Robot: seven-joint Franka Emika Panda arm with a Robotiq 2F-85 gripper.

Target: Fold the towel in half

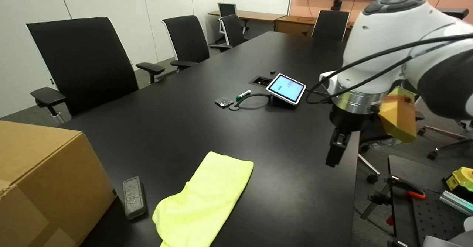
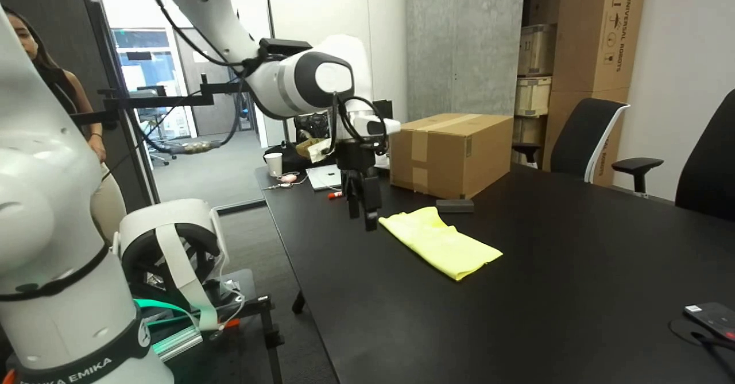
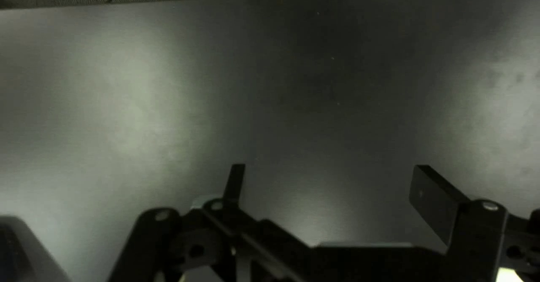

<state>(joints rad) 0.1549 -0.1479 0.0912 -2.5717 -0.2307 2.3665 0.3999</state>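
The pale-yellow towel (image 1: 212, 199) lies on the black table as a long strip, with one straight long side and one uneven, wavy side. It also shows in an exterior view (image 2: 442, 243), where its end nearer the box looks rumpled. In the wrist view, only a tiny yellow patch at the bottom right edge may be the towel. My gripper (image 1: 334, 157) hangs above the table near its long edge, to one side of the towel and apart from it. It also shows in an exterior view (image 2: 363, 218). In the wrist view its fingers (image 3: 329, 167) are wide apart with nothing between them.
A cardboard box (image 1: 48, 188) stands near the towel, also in an exterior view (image 2: 442, 154). A dark eraser block (image 1: 134, 198) lies between box and towel. A tablet (image 1: 286, 89), a green marker (image 1: 244, 94) and cables lie farther along. A laptop (image 2: 325, 177) and cup (image 2: 274, 165) stand near the box.
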